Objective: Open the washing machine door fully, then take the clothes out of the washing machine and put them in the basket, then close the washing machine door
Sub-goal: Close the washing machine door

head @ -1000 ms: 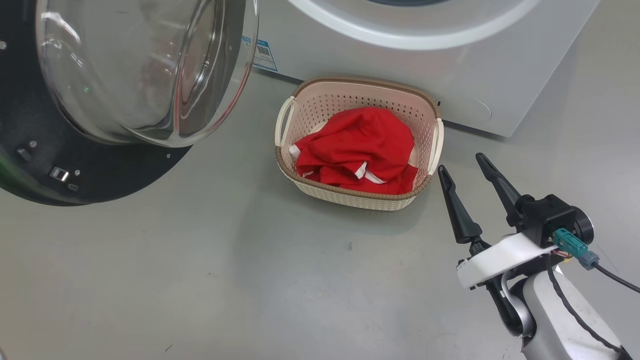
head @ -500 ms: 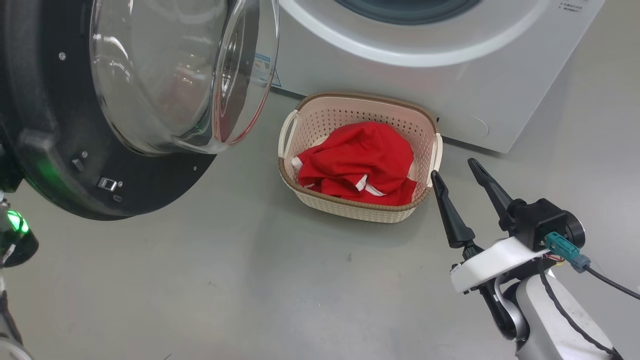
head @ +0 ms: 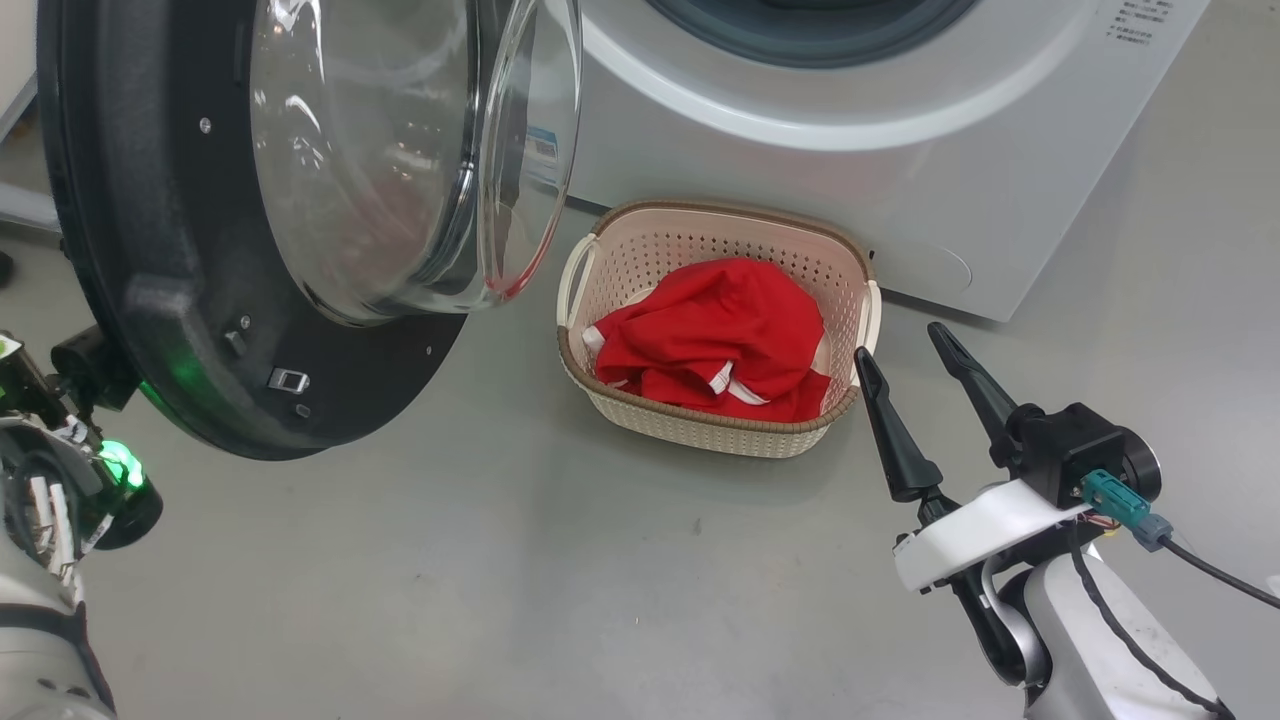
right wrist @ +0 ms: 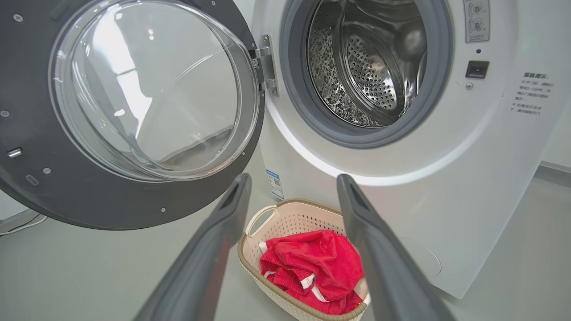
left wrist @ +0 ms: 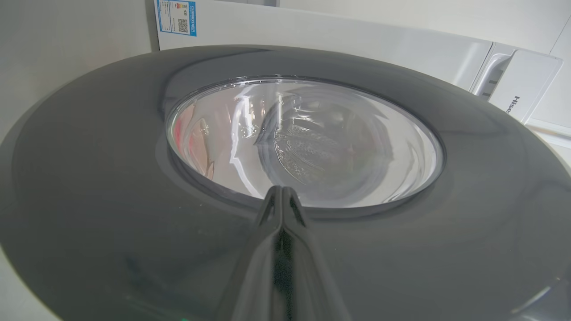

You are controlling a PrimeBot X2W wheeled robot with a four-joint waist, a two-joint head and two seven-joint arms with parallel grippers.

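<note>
**Pushing the door home**

Swung nearer the basket [head: 700, 432] than a second ago: washing machine door [head: 150, 250]. Set against its dark outer face, left gripper [left wrist: 282, 192], fingers together, likely pushing it shut; seen from left wrist. Parked beside basket, right gripper [head: 898, 342], spread wide, clear of the swing. Heaped inside, clothes [head: 720, 330]. Beyond, from right wrist, washing machine [right wrist: 446, 178] drum [right wrist: 370, 76] bare.

Floor [head: 450, 580]: smooth, pale grey, faint sheen, soft shadows.

Washing machine [head: 800, 190]: stands directly on the floor, white front panel meeting it in a straight bottom edge.

Basket [head: 700, 435]: upright on the floor, just in front of the machine's lower front; cannot tell whether rear rim touches the panel.

Small dark speck [head: 700, 522]: on bare floor, near the basket's front side.

Thin pale cable [right wrist: 22, 224]: lies along the floor, far left in the right wrist view.
</note>
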